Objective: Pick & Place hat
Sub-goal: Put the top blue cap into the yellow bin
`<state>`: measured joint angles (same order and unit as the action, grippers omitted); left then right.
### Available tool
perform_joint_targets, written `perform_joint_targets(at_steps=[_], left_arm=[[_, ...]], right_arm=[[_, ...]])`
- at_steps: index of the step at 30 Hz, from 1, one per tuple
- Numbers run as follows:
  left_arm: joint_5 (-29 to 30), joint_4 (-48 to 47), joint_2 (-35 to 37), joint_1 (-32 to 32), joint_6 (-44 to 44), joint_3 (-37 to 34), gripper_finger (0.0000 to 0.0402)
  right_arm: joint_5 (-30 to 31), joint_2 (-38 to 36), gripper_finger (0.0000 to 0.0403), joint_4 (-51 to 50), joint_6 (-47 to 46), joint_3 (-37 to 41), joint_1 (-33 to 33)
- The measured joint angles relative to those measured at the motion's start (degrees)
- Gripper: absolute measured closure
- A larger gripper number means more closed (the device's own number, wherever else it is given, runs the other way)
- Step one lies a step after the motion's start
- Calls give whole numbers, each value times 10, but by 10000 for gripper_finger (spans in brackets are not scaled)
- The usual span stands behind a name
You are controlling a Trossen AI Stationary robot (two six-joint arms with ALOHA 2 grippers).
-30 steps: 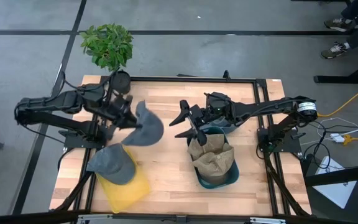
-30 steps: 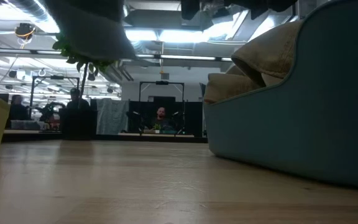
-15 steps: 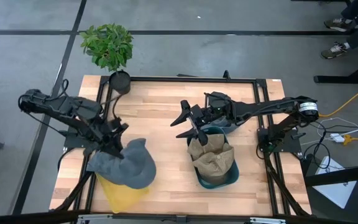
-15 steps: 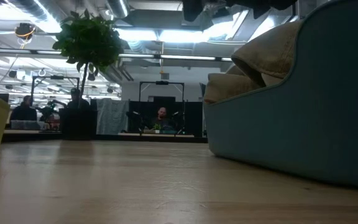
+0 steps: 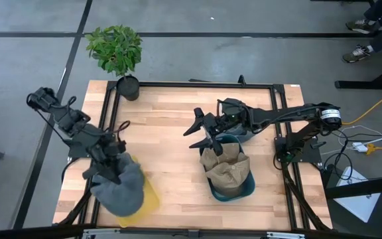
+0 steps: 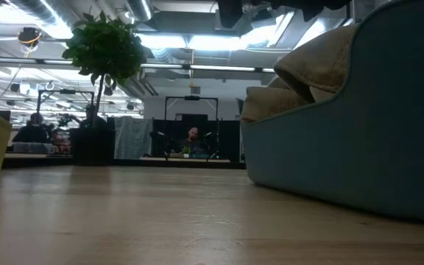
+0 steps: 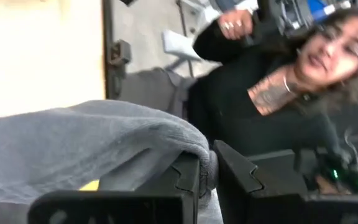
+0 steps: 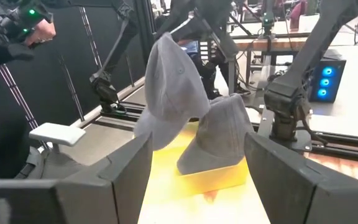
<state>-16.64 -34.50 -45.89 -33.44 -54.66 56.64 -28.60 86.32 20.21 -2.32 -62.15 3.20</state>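
Left claw [image 5: 116,174] stood over the near-left corner of the pale wooden table [image 5: 171,126], pinched shut on a fold of the soft grey fabric cap [image 5: 121,189]; the left wrist view showed the cloth caught between the two dark fingers [image 7: 188,177]. The cap hung above the yellow plastic bin [image 5: 144,199]. In the right wrist view a second grey cap [image 8: 222,134] appeared to sit in that bin already, with the held one dangling just over it, though how much gap was left could not be read. Right claw [image 5: 201,133] waited with its jaws spread wide and empty above the far rim of the teal tub [image 5: 234,189] holding tan caps [image 5: 225,166]. Judgement: this was the placing step. To do it well, the cap wanted centring over the bin opening and lowering until most of the fabric rested inside before release, since a limp crown let go off-centre would likely drape over the rim or slide onto the table.
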Motion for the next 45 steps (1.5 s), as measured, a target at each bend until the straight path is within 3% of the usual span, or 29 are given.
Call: perform_joint_targets(at_steps=[5, 9, 16, 22, 45], left_arm=[[85, -1, -10, -41, -50, 0, 375], [117, -8, -28, -70, -103, 0, 375], [96, -15, -39, -110, -204, 0, 375], [139, -38, -43, -124, -211, 0, 375], [169, -133, -76, -124, -356, 0, 375]], right_arm=[[8, 0, 151, 0, 1, 0, 0], [10, 0, 151, -1, 3, 0, 0], [10, 0, 151, -12, 27, 0, 0], [10, 1, 151, -14, 26, 0, 0], [10, 1, 151, -26, 41, 0, 0]])
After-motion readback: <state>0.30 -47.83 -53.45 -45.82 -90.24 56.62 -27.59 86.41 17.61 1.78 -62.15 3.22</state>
